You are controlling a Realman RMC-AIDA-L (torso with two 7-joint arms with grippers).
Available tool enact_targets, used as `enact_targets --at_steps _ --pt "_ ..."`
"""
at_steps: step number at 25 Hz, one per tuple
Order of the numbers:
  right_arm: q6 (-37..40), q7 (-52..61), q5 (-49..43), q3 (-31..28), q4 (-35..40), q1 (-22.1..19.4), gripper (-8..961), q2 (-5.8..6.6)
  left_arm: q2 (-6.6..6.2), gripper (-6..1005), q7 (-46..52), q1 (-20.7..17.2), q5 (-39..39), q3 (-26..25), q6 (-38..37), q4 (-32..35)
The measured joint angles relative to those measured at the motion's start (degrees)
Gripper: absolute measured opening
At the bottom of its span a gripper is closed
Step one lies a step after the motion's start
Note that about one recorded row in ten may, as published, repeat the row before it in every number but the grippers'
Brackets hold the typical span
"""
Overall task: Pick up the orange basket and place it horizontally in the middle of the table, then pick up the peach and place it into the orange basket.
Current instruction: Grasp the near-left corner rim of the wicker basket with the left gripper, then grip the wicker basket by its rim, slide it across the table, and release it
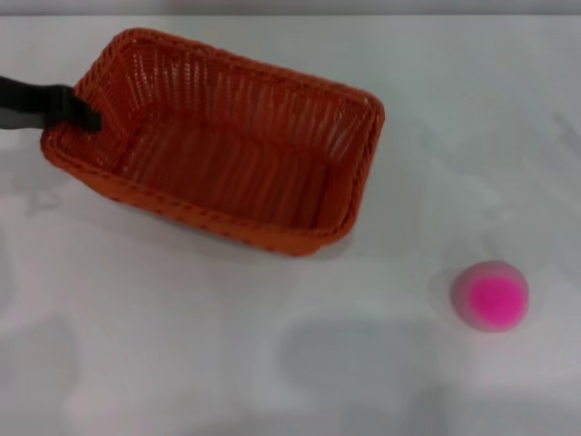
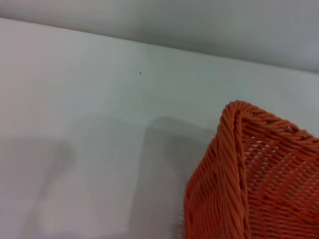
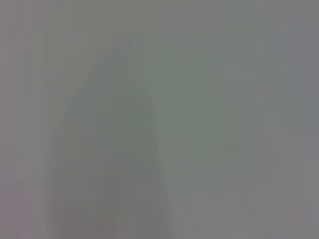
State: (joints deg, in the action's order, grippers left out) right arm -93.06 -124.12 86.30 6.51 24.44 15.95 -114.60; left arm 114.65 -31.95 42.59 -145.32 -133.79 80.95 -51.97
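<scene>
At the far left of the plain white table, the black left gripper reaches in steeply downward from the side, its fingers pinching the left short rim of the burnt-orange woven wicker basket. The basket sits skewed, left of centre. Well apart, toward the near right, lies the small round pink peach. The right gripper is unseen.

Orange basket: woven, upright, empty, askew near the table's far-left corner. Peach: pink-magenta, toward the near-right corner.
</scene>
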Motion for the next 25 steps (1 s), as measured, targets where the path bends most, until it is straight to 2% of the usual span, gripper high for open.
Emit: enact_targets --at_steps 4,8,12,18,25 --pt "0.2 -0.5 -0.3 0.0 0.0 0.0 837 0.0 0.05 162 5.0 0.5 0.9 0.0 -0.1 -0.1" --pt "0.3 -0.7 -0.5 0.0 0.0 -0.3 836 -0.01 0.74 162 9.1 1.5 1.3 0.5 -0.4 -0.1" --pt "0.2 -1.1 -0.7 0.3 0.3 -0.6 835 0.03 1.87 162 12.6 3.5 0.8 1.0 -1.1 0.6" --pt "-0.1 -1.6 -0.8 0.8 0.5 -1.4 836 0.08 3.99 163 18.6 5.2 -1.5 4.9 -3.1 1.0" --pt "-0.7 -2.1 -0.8 0.9 0.6 -2.5 835 0.09 4.29 163 22.6 5.4 -1.8 5.1 -5.8 3.9"
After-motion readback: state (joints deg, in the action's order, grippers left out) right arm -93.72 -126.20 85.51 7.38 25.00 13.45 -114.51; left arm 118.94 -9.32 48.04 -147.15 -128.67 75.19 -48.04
